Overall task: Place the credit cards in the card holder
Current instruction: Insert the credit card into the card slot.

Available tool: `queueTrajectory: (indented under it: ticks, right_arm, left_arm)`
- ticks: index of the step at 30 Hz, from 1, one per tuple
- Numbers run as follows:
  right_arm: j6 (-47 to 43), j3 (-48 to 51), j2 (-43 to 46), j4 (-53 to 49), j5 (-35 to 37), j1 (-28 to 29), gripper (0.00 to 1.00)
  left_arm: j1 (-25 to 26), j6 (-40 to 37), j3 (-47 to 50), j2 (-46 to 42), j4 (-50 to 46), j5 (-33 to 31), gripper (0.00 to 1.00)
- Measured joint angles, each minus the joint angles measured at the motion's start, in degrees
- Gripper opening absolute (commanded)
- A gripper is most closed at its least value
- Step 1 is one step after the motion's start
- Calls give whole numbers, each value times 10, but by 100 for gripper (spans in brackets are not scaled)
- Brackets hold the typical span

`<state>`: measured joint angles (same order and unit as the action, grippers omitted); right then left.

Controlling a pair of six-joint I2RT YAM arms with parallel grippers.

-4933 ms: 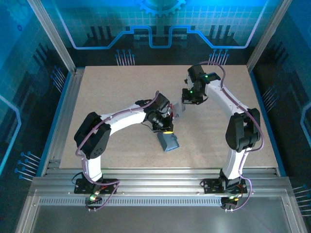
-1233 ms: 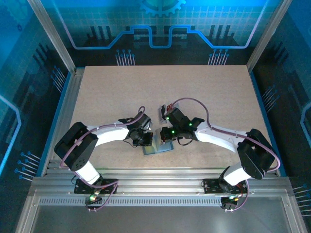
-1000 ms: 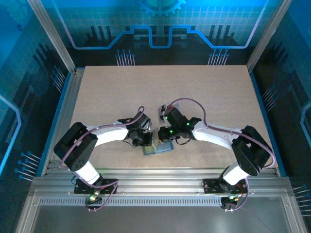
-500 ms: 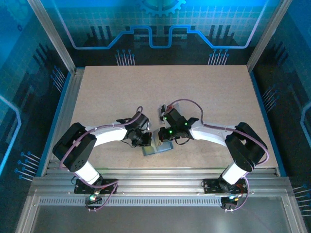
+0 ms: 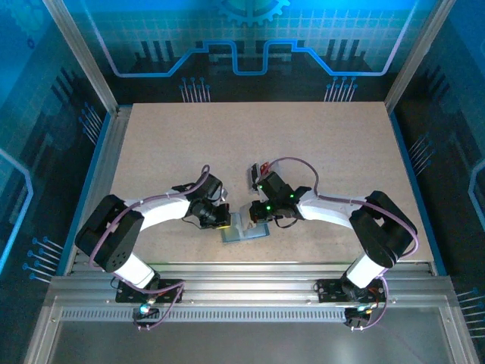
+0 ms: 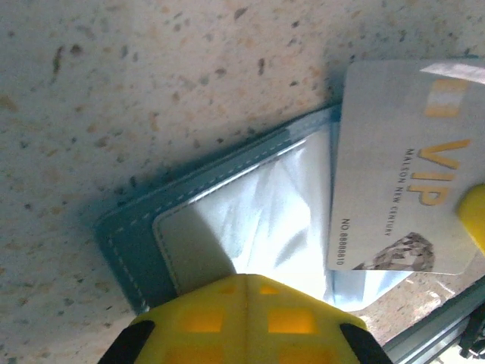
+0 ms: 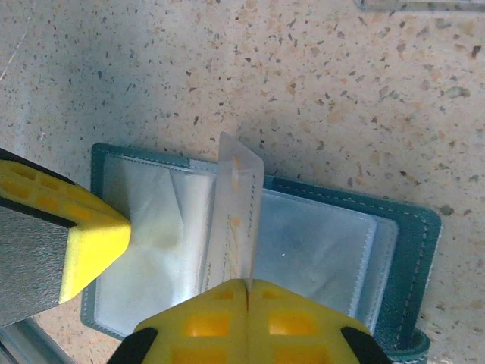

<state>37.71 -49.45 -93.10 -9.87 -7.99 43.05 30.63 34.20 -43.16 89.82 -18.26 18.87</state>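
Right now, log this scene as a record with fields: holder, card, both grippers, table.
card holder: lying open on the table, clear sleeves facing up
silver-grey card: VIP print, standing on edge over the holder's middle
right gripper: shut on the card's edge
left gripper: yellow finger over one end of the holder; shut
table: speckled beige

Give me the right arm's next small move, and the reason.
Probably ease the right gripper toward the holder to slide the silver card into a clear sleeve. It is shut on the card, which stands on edge over the open card holder, far end at the sleeves; the left gripper rests on the holder's other side.
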Motion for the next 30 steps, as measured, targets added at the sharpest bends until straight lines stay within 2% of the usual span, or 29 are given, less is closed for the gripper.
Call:
queueTrajectory:
  ticks: [8, 23, 30]
  right_arm:
    - [3, 0, -11, 6, -7, -5, 0]
    - [58, 16, -29, 52, -92, -37, 0]
    - [67, 22, -30, 67, -105, -37, 0]
  left_arm:
    - [-1, 4, 16, -5, 7, -11, 3]
    - [-2, 4, 24, -5, 23, -10, 3]
    - [-2, 4, 25, -5, 25, -10, 3]
